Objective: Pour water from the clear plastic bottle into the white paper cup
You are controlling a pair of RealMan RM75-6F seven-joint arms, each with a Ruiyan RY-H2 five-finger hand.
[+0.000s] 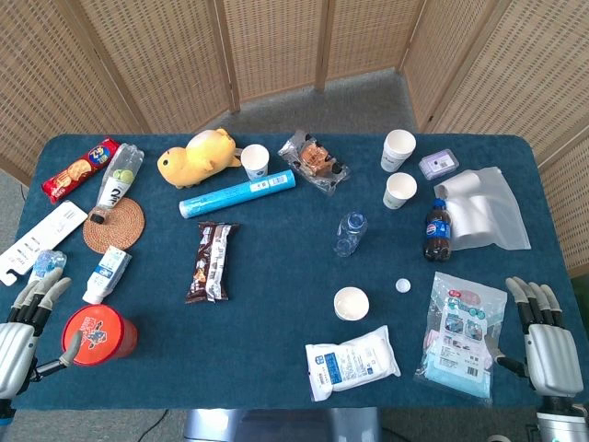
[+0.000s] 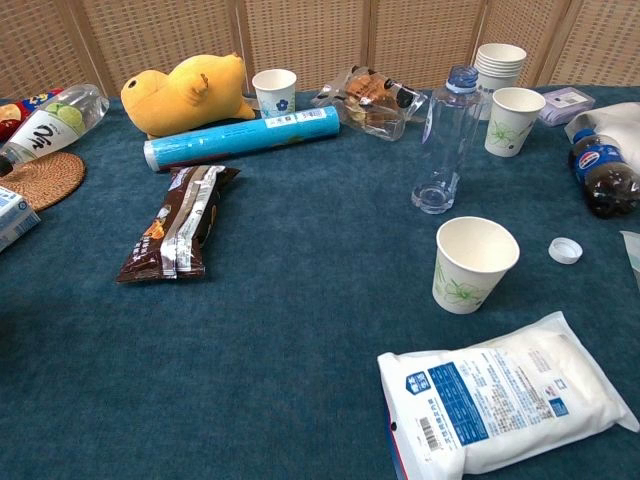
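A: Where does the clear plastic bottle stand?

B: Upright, a little right of the middle of the head view, on the blue tablecloth. In the chest view it shows in the upper right, and its blue-rimmed neck is open. The white bottle cap lies apart from it, lower and to the right.

A: And the white paper cup?

B: Below the bottle in the head view, near it but not touching, mouth up. The chest view shows a green leaf print on its side. Just below it lies a white packet with a blue label.

A: The hands?

B: Both hover at the bottom corners of the head view, well apart from bottle and cup. The left hand is at the lower left, fingers extended and slightly apart, holding nothing; its thumb points toward the red tub just beside it, and I cannot tell whether they touch. The right hand is at the lower right, fingers straight and a little apart, also holding nothing, next to a clear bag of blue items.

A: Anything close to the bottle?

B: A cola bottle lies to its right, with two more paper cups above that.
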